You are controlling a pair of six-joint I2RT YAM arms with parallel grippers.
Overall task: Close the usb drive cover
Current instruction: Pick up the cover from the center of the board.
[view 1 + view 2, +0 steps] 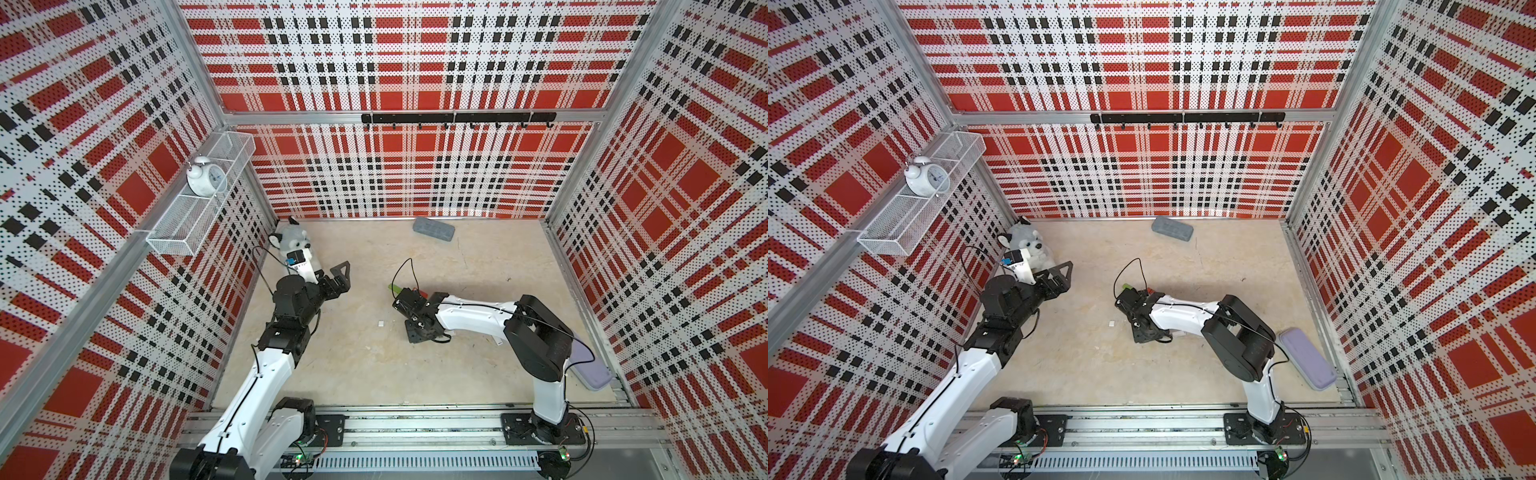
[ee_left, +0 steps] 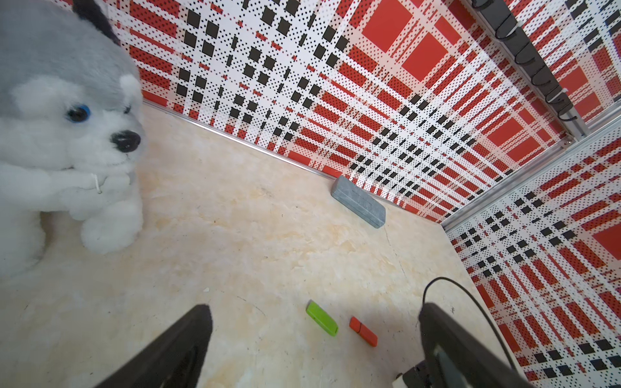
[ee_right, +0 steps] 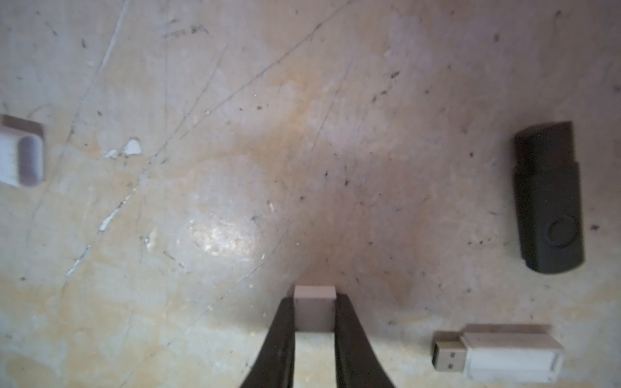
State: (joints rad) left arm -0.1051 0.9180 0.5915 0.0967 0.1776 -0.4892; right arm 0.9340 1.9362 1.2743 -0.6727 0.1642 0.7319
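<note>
In the right wrist view my right gripper (image 3: 315,299) stands just over the floor. Its two black fingers press both sides of a small white usb drive cover (image 3: 315,310). The white usb drive (image 3: 504,357) lies flat a short way off, its metal plug bare and pointing toward the gripper. My right arm hides both from the top views. A second white cap (image 3: 20,151) lies apart, also seen in both top views (image 1: 380,323). My left gripper (image 1: 343,277) hangs open and empty near the plush dog, far from the drive.
A black swivel drive (image 3: 547,198) lies beyond the white one. A green drive (image 2: 321,318) and a red drive (image 2: 363,331) lie behind my right wrist. A plush husky (image 1: 286,243), a grey case (image 1: 433,229) and a lilac case (image 1: 592,368) line the walls.
</note>
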